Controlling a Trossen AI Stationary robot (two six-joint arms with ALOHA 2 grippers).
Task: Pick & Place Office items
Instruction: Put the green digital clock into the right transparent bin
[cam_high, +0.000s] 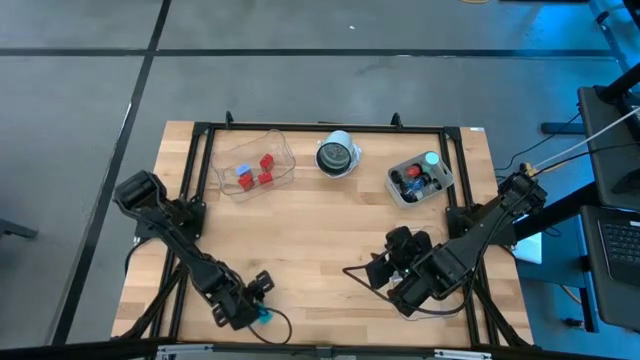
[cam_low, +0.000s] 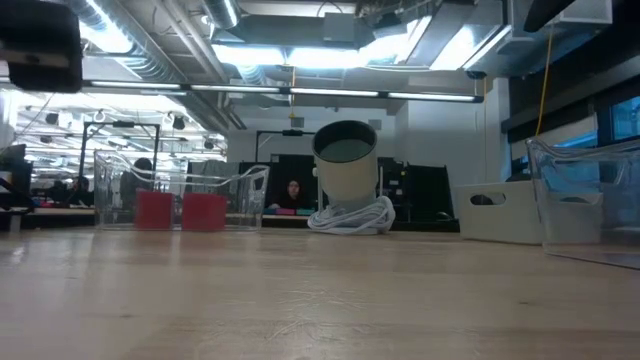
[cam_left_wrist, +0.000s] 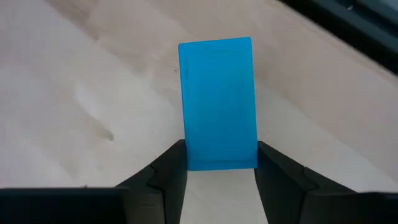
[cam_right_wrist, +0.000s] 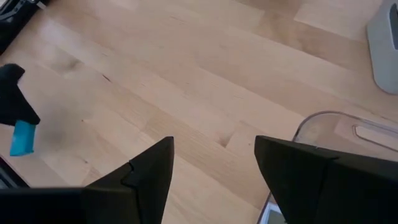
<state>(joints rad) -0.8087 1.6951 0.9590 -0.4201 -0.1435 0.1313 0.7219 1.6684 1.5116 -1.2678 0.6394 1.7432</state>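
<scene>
A blue block (cam_left_wrist: 217, 102) sits between the fingers of my left gripper (cam_left_wrist: 222, 160), which is shut on it near the table's front left edge (cam_high: 262, 312). The right wrist view shows the same block (cam_right_wrist: 23, 138) under that dark gripper. My right gripper (cam_right_wrist: 214, 165) hangs open above the table's right front (cam_high: 372, 272) with nothing between its fingers. Red and blue blocks (cam_high: 255, 172) lie in a clear tray (cam_high: 280, 150) at the far left. Several more office items (cam_high: 418, 177) fill a grey bin (cam_high: 400, 195) at the far right. My left gripper pinches the blue block's two long sides (cam_left_wrist: 186, 155) between its two fingers (cam_left_wrist: 165, 174), at the end of the block nearest the gripper. The fingers slant steeply down and lie along the block. Whether the block is clear of the table, I cannot tell.
A round white-rimmed dark object (cam_high: 337, 156) stands between the tray and the bin at the far edge, with a white cord (cam_low: 352, 217) coiled at its foot. Bare wood (cam_high: 310, 240) lies across the table's middle. A black frame (cam_high: 200, 135) runs along the table's edges.
</scene>
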